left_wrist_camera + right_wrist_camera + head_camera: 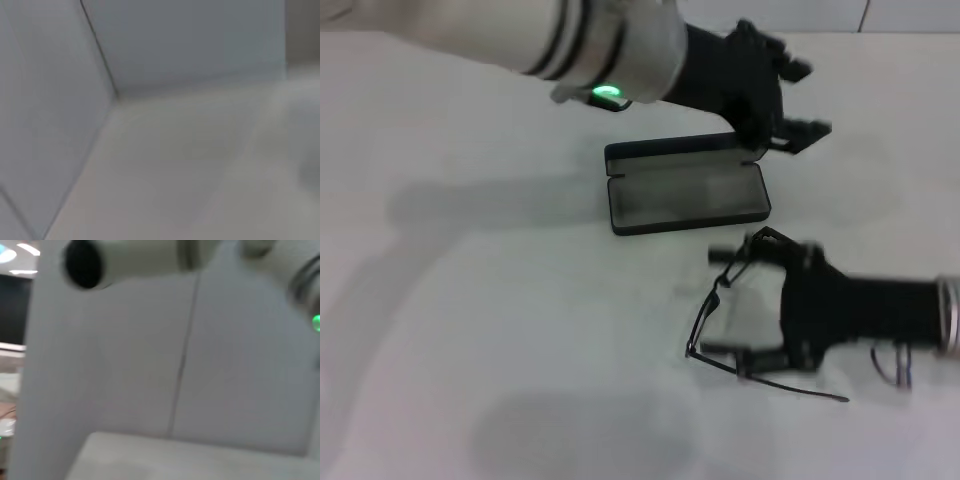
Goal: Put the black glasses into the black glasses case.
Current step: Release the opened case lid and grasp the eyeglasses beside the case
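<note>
The left gripper (798, 100), fingers spread, hovers above the open black glasses case (686, 186) at its far corner; the right gripper (750, 308), fingers spread, straddles the black glasses (715, 310) on the table (470, 300).

A pale tabletop (190, 170) meets grey wall panels (190, 40) at a corner.
</note>
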### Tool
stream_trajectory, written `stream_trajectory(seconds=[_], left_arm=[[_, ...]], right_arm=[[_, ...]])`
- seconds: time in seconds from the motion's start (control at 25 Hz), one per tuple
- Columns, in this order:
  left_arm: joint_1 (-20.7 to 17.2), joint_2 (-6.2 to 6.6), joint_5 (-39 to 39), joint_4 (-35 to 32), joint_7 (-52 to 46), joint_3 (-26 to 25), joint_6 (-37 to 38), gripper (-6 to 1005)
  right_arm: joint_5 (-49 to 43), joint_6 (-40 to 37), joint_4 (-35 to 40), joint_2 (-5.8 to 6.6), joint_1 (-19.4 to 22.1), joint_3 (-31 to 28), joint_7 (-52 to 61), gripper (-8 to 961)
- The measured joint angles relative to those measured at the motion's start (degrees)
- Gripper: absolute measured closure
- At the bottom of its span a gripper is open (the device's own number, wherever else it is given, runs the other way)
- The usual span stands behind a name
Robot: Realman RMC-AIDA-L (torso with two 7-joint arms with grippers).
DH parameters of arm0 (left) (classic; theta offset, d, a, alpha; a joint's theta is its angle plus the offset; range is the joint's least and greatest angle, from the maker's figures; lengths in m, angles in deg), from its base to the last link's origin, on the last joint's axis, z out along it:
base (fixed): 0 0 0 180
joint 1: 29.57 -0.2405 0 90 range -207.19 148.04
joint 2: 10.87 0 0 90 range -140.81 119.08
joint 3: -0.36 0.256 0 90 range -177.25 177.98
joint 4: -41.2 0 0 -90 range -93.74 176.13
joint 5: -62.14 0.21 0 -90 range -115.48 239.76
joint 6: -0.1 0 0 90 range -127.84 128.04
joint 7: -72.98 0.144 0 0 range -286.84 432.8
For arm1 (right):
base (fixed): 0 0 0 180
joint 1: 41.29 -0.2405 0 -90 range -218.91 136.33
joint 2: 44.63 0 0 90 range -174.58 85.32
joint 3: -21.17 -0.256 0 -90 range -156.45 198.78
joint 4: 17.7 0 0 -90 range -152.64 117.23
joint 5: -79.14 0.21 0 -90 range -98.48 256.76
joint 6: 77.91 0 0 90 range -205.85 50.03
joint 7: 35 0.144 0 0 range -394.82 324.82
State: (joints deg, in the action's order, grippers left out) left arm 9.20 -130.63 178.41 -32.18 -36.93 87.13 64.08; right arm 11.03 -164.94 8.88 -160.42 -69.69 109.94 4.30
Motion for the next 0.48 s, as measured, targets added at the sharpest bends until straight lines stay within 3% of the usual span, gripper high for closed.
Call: stream_trajectory(seconds=[0.12,0.24,0.36,0.4,0.48], left_arm=[[-5.54,0.15,-12.8,-0.15,4.57,-4.36,1.23,372],[-13.03,0.18,-24.78,2.22,9.48,-10.27,4.38,371],[-17.87,0.19,-32.88,7.25,13.53,-14.79,8.51,371],[-17.87,0.19,-32.88,7.25,13.53,-14.79,8.51,371],[-20.72,0.24,-40.85,17.49,21.94,-19.44,13.76,371]], right_arm=[[-0.67,0.51,3.93,0.6,-0.92,-3.96,2.33,96],[-7.43,3.38,13.26,3.53,-3.73,-5.11,12.38,96],[-18.86,5.33,23.17,6.15,-7.65,-5.16,23.21,97],[-23.68,5.41,26.6,6.66,-9.14,-5.19,26.69,97],[-32.66,4.4,31.69,7.09,-12.3,-5.2,32.88,98]])
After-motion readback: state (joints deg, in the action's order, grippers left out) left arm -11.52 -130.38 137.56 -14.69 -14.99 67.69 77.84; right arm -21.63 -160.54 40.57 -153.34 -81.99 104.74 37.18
